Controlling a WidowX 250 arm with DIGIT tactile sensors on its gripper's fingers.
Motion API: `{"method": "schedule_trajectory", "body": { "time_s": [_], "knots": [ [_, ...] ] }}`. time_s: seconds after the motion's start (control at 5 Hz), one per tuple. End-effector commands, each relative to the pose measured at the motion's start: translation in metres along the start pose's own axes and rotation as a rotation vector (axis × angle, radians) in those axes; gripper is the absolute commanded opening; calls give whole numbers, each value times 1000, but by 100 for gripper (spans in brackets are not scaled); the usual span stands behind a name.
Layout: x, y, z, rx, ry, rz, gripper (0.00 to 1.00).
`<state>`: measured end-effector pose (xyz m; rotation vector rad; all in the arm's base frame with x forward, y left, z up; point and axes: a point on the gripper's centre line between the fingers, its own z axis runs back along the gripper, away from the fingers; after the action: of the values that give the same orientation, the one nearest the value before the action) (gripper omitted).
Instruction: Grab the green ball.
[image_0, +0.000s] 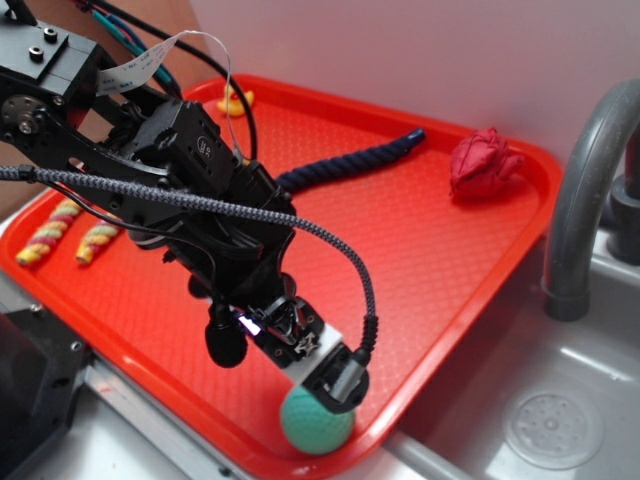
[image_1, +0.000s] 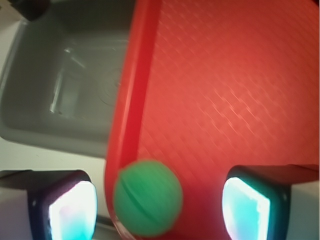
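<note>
The green ball (image_0: 314, 424) lies in the near corner of the red tray (image_0: 420, 240), against its rim. My gripper (image_0: 325, 375) hangs just above it and covers its top. In the wrist view the green ball (image_1: 147, 198) sits between my two fingers (image_1: 72, 210), closer to the left one, with clear gaps on both sides. My gripper (image_1: 159, 209) is open and touches nothing.
A grey sink (image_0: 560, 420) with a curved faucet (image_0: 585, 190) lies right of the tray. On the tray are a red fabric lump (image_0: 484, 163), a dark blue rope (image_0: 350, 163), a small yellow duck (image_0: 236, 100) and two striped twists (image_0: 72, 232).
</note>
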<state>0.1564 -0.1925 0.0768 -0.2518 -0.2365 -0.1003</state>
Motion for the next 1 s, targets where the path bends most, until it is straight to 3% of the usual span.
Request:
{"method": "schedule_trajectory", "body": {
  "time_s": [0.0, 0.4, 0.6, 0.8],
  "knots": [
    [2, -4, 22, -103, -102, -199, 100],
    [2, -4, 22, -103, -102, -199, 100],
    [-15, -11, -8, -36, -88, -249, 100],
    [-28, -15, -24, 39, -103, -255, 0]
  ]
}}
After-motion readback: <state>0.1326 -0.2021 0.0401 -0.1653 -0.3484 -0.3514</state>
